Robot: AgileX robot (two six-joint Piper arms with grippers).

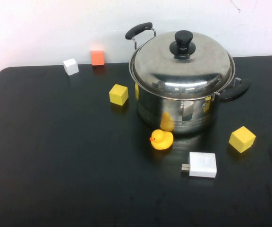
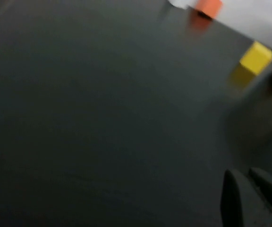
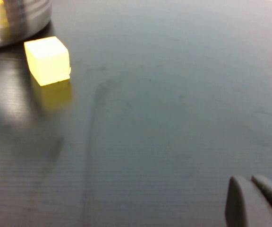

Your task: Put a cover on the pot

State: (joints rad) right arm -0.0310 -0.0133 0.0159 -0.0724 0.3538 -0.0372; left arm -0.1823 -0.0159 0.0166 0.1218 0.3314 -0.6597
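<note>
The large shiny steel pot with two black side handles stands at the back right of the black table. The domed steel lid with a black knob sits on top of it. Neither arm shows in the high view. My left gripper hangs over bare table, its two fingers close together and empty. My right gripper is also over bare table, fingers together and empty. The pot's lower wall shows in the right wrist view.
A yellow duck sits just in front of the pot. A white charger lies in front right. Yellow cubes lie to the pot's right and left. A white cube and an orange cube are at the back.
</note>
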